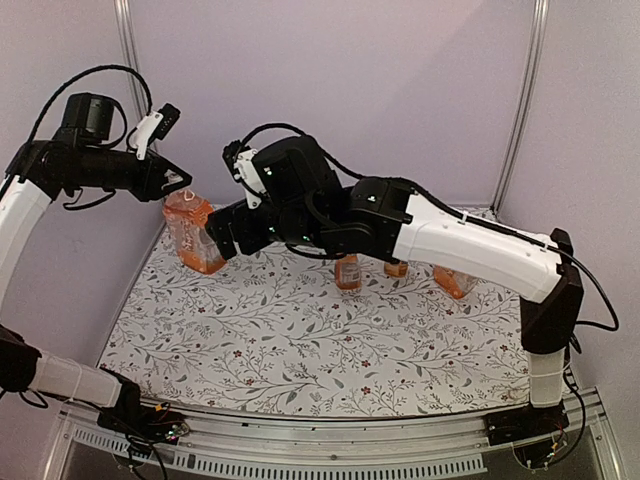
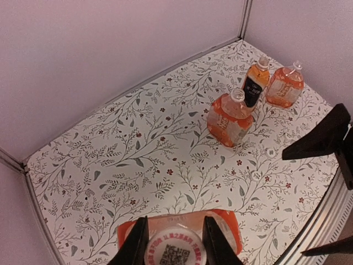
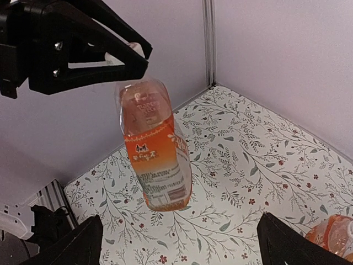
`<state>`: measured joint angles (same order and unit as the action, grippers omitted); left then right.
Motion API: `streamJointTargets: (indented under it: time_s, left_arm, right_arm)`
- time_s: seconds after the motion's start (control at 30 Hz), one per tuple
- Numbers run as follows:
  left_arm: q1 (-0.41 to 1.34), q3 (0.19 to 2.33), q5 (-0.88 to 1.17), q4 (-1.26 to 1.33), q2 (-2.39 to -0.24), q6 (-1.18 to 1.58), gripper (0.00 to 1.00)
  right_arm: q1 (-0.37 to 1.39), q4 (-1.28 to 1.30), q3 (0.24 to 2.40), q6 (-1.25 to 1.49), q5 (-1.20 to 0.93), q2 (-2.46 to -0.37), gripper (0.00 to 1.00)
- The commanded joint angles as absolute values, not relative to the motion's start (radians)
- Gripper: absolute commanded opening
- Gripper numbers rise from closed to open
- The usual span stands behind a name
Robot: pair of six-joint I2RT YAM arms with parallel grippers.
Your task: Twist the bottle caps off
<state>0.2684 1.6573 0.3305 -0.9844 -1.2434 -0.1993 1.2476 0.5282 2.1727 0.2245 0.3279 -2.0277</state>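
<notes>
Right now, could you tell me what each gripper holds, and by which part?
Left gripper pinches the white cap of a bottle; right gripper, open, holds nothing.

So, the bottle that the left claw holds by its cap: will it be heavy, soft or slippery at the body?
Probably heavy for its size: the bottle looks nearly full. Its clear wall would likely give under a squeeze. Held only at the cap by the left claw, it leans, so it may swing when touched.

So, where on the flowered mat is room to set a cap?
The flowered mat's near half is bare. Crowded: three clear bottles of orange drink far right, under the right arm; a fourth bottle far left, in the left gripper.
</notes>
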Motion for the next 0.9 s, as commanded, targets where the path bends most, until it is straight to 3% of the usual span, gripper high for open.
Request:
streamJointTargets:
  time_s: [0.0,0.3,0.43,0.57,0.7,0.73,0.83,0.87]
  left_arm:
    - [0.328,1.649,0.346,-1.127,-1.208,-0.106,0.00]
    - [0.366,1.654,0.362,-1.162,-1.184,-0.089,0.00]
    - [0.369,1.674,0.387,-1.167,-1.187,-0.072,0.00]
    - [0.369,1.687,0.386,-1.170,-1.191,-0.072,0.00]
    - [0.370,1.692,0.403,-1.171,-1.191,-0.080,0.00]
    - [0.370,1.693,0.410,-1.171,-1.191,-0.086,0.07]
    - [0.368,1.708,0.417,-1.171,-1.181,-0.113,0.84]
    - [0.368,1.728,0.415,-1.178,-1.174,-0.129,0.97]
  right_arm:
    - [1.277,0.399,2.256,0.194,0.289,-2.135,0.99]
    - [1.272,0.369,2.269,0.182,0.357,-2.238,0.98]
    - [1.252,0.375,2.268,0.201,0.298,-2.257,0.83]
    - [1.241,0.379,2.267,0.235,0.217,-2.264,0.55]
    - [1.239,0.376,2.255,0.237,0.175,-2.252,0.46]
    - [1.239,0.372,2.248,0.238,0.160,-2.246,0.44]
    - [1.239,0.335,2.205,0.236,0.101,-2.207,0.42]
    - [1.239,0.318,2.184,0.234,0.076,-2.192,0.42]
